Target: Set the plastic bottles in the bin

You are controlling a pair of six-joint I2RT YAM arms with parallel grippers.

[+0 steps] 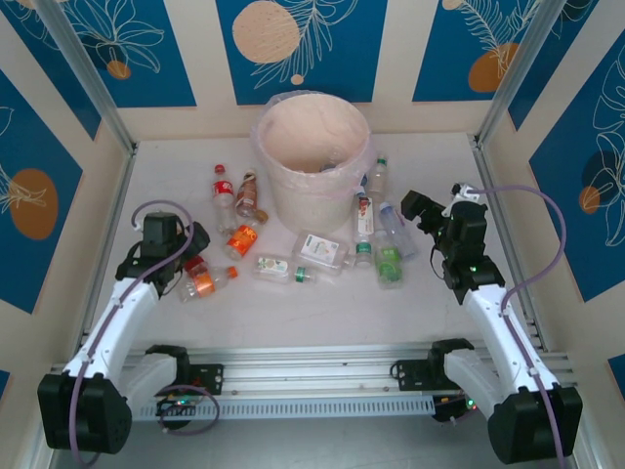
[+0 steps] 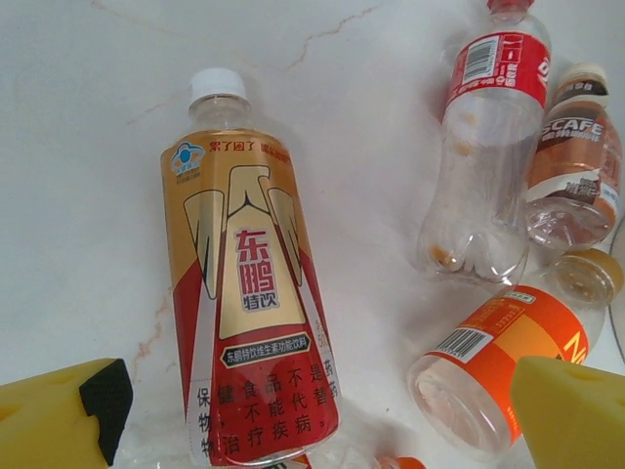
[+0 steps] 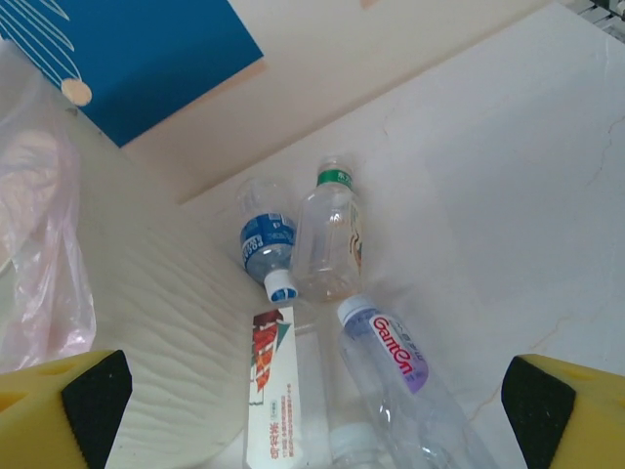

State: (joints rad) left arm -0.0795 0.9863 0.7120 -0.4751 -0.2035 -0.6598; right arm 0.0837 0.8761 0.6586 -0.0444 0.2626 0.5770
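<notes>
On the table (image 1: pixel 439 313), the bin (image 1: pixel 312 200) stands far centre. Left bottles (image 1: pixel 224 193) lie left of it, middle bottles (image 1: pixel 322 252) just near of it, right bottles (image 1: pixel 395 233) to its right, with one bottle (image 1: pixel 377 176) just beside its right wall.

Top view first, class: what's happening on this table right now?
The robot is meant to put the plastic bottles into the cream bin. Neither gripper holds anything yet: the left gripper hangs open over a red-and-gold bottle, the right gripper open above bottles beside the bin. About a dozen lie on the table.
</notes>
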